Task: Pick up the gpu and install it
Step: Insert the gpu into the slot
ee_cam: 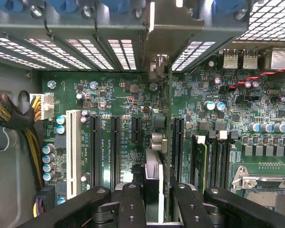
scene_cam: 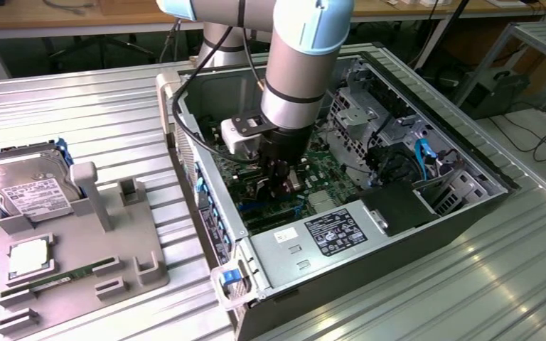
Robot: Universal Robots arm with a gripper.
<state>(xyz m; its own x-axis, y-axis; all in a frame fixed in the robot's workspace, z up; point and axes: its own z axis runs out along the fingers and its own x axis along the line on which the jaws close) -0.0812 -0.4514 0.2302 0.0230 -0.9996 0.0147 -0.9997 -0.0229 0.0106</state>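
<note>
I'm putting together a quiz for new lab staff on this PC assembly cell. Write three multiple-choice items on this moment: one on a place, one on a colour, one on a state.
1. Where is the hard drive?
A. on a shelf
B. in the grey fixture at the exterior view's left
C. on the floor

2. What colour is the long slot nearest the braided cable bundle?
A. white
B. red
C. yellow

3. What state is the gripper in?
A. open and empty
B. shut on the gpu over the motherboard
C. shut on a screwdriver

Answers:
1 B: the drive stands upright in the fixture's rear holder.
2 A: that slot is white, while the slots beside it are black.
3 B: the wrist view shows the card edge-on between the fingers.
</note>
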